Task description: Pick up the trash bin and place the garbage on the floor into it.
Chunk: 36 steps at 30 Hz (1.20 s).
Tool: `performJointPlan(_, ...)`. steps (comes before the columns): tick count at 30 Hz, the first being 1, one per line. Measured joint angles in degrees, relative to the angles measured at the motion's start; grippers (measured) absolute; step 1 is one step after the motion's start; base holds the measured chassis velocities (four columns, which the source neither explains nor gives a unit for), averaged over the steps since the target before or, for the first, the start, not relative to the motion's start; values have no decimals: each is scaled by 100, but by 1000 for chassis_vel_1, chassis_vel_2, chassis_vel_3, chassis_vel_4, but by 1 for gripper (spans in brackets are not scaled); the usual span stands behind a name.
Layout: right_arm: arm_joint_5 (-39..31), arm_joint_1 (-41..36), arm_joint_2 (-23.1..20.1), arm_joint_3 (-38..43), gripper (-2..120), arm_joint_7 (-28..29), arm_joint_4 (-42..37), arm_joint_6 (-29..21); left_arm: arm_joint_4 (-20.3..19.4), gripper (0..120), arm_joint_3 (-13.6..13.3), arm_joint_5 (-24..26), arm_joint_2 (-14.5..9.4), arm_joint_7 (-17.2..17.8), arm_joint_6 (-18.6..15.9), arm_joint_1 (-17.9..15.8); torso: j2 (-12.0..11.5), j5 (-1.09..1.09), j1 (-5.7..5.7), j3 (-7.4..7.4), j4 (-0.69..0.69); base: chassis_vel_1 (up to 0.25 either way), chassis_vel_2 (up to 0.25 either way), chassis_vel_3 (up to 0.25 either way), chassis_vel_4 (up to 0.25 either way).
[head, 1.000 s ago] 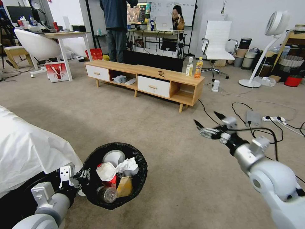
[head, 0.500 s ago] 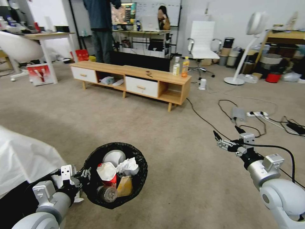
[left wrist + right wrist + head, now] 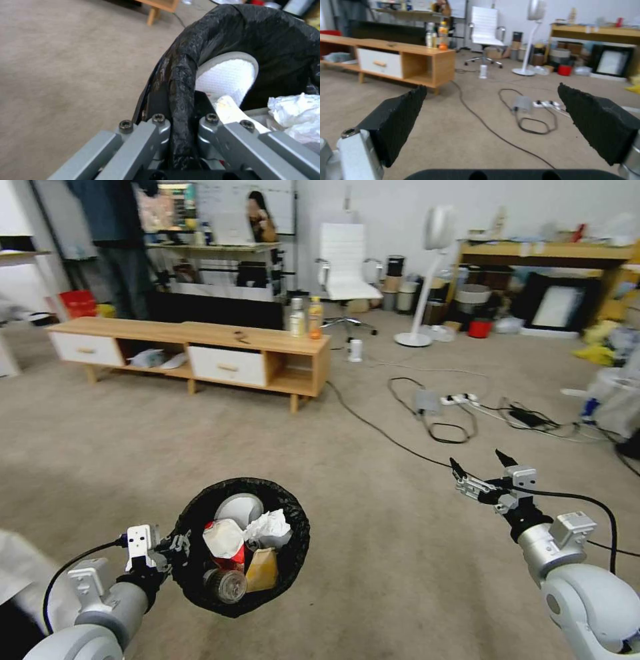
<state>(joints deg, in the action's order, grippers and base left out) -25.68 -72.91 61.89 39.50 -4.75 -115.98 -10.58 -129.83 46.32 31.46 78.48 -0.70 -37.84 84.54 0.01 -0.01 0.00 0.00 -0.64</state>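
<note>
The trash bin (image 3: 280, 573), lined with a crinkled black bag, hangs above the floor (image 3: 373, 553) at the lower left of the head view. My left gripper (image 3: 170, 550) is shut on its rim; in the left wrist view the black rim (image 3: 181, 100) runs between the closed jaws. Inside lies the garbage (image 3: 240, 547): a red can, a brown paper bag, a clear bottle, crumpled white tissues (image 3: 293, 112). My right gripper (image 3: 479, 470) hovers open and empty over the carpet to the right, its black pads (image 3: 398, 117) spread wide apart.
A low wooden cabinet (image 3: 200, 350) with white drawers stands ahead to the left, two drink bottles (image 3: 305, 317) on top. Black cables and a power strip (image 3: 460, 400) cross the carpet ahead on the right. A white chair (image 3: 343, 270), a standing fan (image 3: 427, 280) and stacked clutter line the far wall.
The whole head view has swung to the right: the cabinet slid left and the right-hand shelf came in. The white sheet at left has nearly left the picture. The bin stays held.
</note>
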Motion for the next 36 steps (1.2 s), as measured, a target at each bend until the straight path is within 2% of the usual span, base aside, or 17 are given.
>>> performJointPlan(5,12,-15,56,-21,100,0,-12,30,-26,5,-9,5,16,-2,0,1,0,0,0,0,-2,-63,-85,-70,-73)
performJointPlan(11,23,-17,97,-35,100,-1,-13,49,-36,5,-11,5,28,3,0,12,0,0,0,0,6,0,0,0,0)
performJointPlan(16,36,14,197,-48,100,-1,-1,54,-28,5,-12,5,26,4,0,-6,-1,0,0,0,1,0,0,0,0)
performJointPlan(36,324,-247,631,-74,100,-2,9,216,82,5,-9,34,16,2,1,-77,-1,1,0,0,1,0,0,0,0)
